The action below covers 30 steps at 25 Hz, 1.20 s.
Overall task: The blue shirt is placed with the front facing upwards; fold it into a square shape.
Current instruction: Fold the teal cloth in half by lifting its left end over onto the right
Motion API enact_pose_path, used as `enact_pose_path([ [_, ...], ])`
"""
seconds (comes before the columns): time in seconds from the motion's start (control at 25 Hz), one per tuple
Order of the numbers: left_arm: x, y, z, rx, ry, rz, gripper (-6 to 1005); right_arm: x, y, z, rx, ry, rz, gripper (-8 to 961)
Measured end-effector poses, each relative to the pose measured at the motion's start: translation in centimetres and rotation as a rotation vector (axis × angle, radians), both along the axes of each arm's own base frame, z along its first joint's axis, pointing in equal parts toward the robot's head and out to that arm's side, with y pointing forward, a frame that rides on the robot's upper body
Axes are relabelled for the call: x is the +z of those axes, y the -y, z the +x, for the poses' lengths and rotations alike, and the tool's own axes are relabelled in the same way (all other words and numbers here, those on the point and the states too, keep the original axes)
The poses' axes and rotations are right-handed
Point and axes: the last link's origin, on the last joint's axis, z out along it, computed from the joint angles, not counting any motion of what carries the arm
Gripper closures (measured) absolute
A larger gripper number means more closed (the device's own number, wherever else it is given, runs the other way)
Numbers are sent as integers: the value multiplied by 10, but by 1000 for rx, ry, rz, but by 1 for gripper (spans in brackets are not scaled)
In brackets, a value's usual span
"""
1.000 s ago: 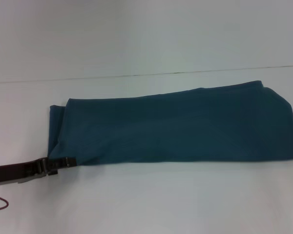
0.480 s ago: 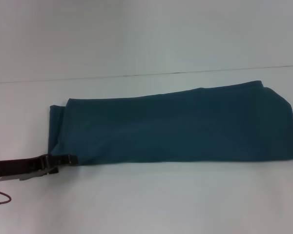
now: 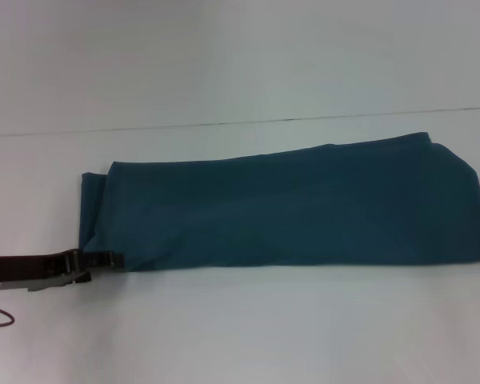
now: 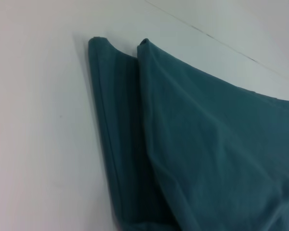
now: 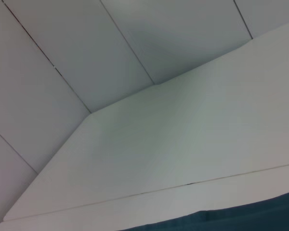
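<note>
The blue shirt (image 3: 288, 208) lies folded into a long band across the table, its plain teal back side up, no lettering showing. My left gripper (image 3: 106, 259) sits low at the band's near-left corner, touching the cloth's edge. The left wrist view looks along that end of the blue shirt (image 4: 197, 144), where two layered folded edges show. A strip of the blue shirt (image 5: 241, 219) shows at the edge of the right wrist view. The right gripper is out of view.
The white table (image 3: 240, 328) runs under the shirt, with a seam line (image 3: 224, 123) across it behind the cloth. A thin red cable (image 3: 0, 320) hangs from my left arm at the near left.
My left arm has shifted slightly away from me along the shirt's left end while its tip stays at the near corner. The shirt has not moved.
</note>
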Motion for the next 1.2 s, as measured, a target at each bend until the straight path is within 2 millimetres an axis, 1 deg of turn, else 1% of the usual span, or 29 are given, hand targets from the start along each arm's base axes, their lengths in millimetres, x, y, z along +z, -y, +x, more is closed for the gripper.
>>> enact_pose_path([
  [0.36, -1, -6, 2, 1, -25, 7, 205, 0, 1, 1, -3, -2, -1, 933],
  [0.84, 0, -8, -1, 19, -50, 3, 205, 2, 1, 2, -5, 1, 1, 933],
  [1.2, -2, -15, 7, -3, -61, 1, 206, 2, 1, 2, -7, 3, 4, 934],
])
